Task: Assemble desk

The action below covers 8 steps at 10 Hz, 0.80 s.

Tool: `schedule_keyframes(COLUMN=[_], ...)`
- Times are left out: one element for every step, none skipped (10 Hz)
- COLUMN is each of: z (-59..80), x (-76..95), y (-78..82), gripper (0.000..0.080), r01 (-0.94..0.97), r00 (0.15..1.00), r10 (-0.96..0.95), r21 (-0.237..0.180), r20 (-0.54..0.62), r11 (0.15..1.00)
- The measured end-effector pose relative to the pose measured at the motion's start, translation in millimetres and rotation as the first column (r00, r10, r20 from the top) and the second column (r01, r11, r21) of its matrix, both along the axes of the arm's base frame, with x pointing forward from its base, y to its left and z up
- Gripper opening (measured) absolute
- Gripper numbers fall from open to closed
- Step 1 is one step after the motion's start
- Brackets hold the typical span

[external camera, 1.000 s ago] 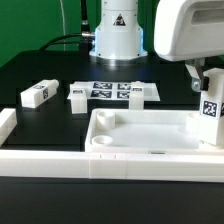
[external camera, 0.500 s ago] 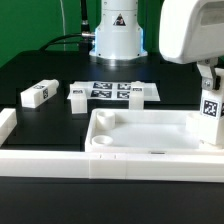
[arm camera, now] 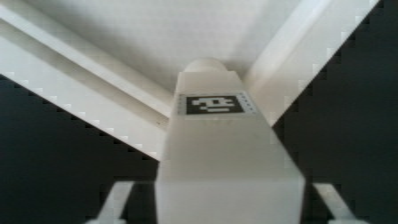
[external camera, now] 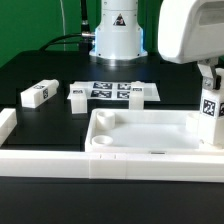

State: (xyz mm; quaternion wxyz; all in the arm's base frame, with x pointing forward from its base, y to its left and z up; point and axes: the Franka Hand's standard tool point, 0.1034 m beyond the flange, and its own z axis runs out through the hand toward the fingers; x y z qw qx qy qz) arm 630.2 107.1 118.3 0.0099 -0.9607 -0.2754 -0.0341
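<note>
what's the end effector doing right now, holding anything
end effector: closed, holding a white tagged leg

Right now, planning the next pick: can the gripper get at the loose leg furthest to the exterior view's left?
Probably not yet: the gripper looks shut on another leg. The loose leg lies uncovered on the table.

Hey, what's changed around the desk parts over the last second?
The gripper closed on the upright leg standing at the desk top's corner on the exterior view's right. The leg itself, the desk top, the loose legs behind it and the marker board stayed put.
</note>
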Motion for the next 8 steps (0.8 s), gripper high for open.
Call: schedule_keyframes(z=[0.0, -0.3, -0.3, -0.5, -0.9, -1.0, -1.1, -1.3], x=[0.0, 0.0, -0.1, 0.0, 0.5, 1.3, 1.4, 1.5], y=[0.1, -0.6, -1.0, -2.0, -3.2, -2.9, -4.0, -5.5], gripper=[0.0288, 0.0290, 0.0290, 0.0290, 0.0290, 0.0290, 0.0290, 0.0290], r01=[0.066, 0.163, 0.231, 0.323, 0.412, 0.468, 0.569, 0.646], r00=[0.998, 0.987, 0.973, 0.946, 0.911, 0.884, 0.822, 0.763], r10=[-0.066, -0.163, -0.231, -0.323, -0.411, -0.468, -0.569, -0.645], r21=[0.006, 0.011, 0.017, 0.025, 0.034, 0.041, 0.045, 0.051], r20=[-0.003, -0.005, -0.006, -0.014, -0.018, -0.016, -0.025, -0.038], r11=[0.998, 0.987, 0.973, 0.946, 0.911, 0.883, 0.821, 0.761])
